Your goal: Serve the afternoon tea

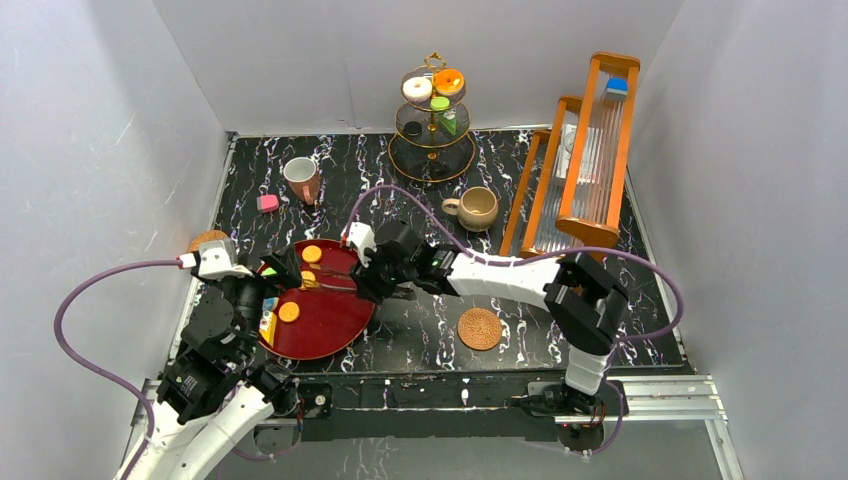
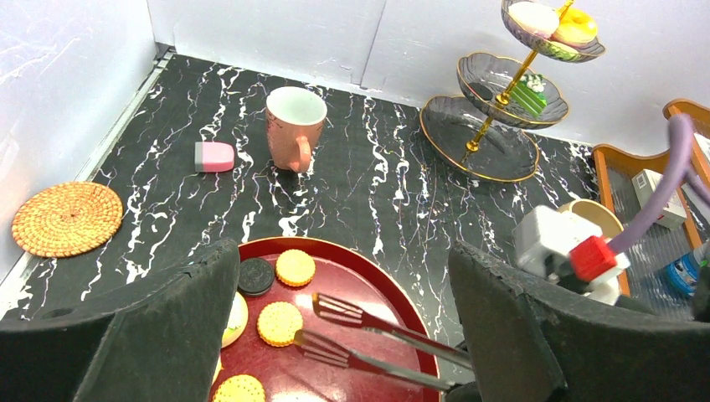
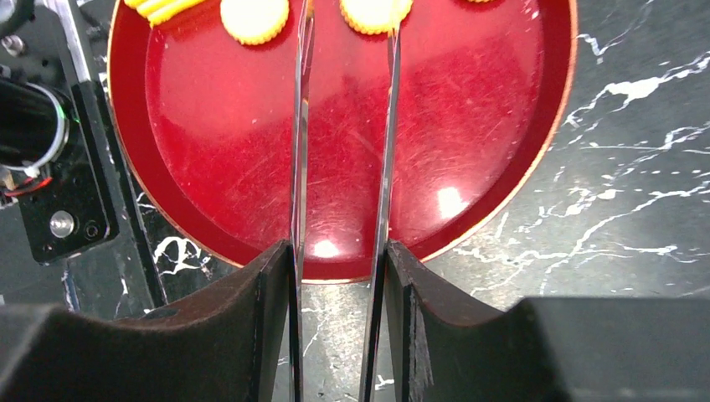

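My right gripper [image 3: 339, 260] is shut on the silver tongs [image 3: 300, 151], whose two arms stand a little apart and reach over the round red tray [image 3: 469, 126]. The tong tips [image 2: 335, 327] lie beside a round cookie [image 2: 279, 323]. Another cookie [image 2: 295, 267] and a dark sandwich cookie [image 2: 255, 275] lie farther back. My left gripper [image 2: 343, 268] hangs open over the tray's left side, holding nothing. The pink mug [image 1: 302, 180] and a pink pastry [image 1: 267, 203] stand at the back left. The beige mug [image 1: 478, 207] is near the gold three-tier stand [image 1: 432, 120], which holds several pastries. Woven coasters lie at the front right [image 1: 480, 328] and the left edge [image 1: 207, 240].
A wooden slatted rack [image 1: 585, 160] stands at the back right with a small blue item [image 1: 616, 88] on top. White walls close in the table on three sides. Purple cables [image 1: 90, 300] loop from both wrists.
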Robot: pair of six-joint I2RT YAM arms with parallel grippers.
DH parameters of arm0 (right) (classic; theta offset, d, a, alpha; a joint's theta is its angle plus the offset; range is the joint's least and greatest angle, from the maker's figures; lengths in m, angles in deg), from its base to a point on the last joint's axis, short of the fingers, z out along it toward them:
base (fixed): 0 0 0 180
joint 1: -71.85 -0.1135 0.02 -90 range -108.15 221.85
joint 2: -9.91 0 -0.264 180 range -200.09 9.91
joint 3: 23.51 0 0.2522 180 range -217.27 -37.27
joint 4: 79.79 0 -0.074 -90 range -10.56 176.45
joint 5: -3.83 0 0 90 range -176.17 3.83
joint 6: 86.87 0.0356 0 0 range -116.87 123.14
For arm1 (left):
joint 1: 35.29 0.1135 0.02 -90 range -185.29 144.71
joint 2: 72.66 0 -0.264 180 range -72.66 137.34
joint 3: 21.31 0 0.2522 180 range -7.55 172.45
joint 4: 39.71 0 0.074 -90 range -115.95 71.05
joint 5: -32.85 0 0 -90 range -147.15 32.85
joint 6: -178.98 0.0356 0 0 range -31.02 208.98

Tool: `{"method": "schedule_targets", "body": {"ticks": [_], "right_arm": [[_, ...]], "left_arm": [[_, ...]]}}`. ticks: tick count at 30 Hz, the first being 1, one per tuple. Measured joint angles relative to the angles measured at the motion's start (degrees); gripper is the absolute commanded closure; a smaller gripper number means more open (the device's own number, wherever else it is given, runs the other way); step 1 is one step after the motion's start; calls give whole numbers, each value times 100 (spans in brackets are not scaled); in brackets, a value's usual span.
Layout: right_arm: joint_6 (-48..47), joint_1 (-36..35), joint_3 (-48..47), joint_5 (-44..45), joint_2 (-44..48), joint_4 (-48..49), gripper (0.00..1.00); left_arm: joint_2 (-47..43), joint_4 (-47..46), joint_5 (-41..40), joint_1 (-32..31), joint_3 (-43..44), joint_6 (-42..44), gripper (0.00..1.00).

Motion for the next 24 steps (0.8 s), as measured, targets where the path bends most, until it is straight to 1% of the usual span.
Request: {"method": "schedule_targets", "body": {"ticks": [8, 24], "right_arm": [[-155, -118, -151, 9, -461, -44, 48], [-450, -168, -688, 188, -997, -105, 46]], "left_arm": [[0, -2, -13, 0, 0, 0, 8], [0, -2, -15, 0, 0, 0, 8]]}}
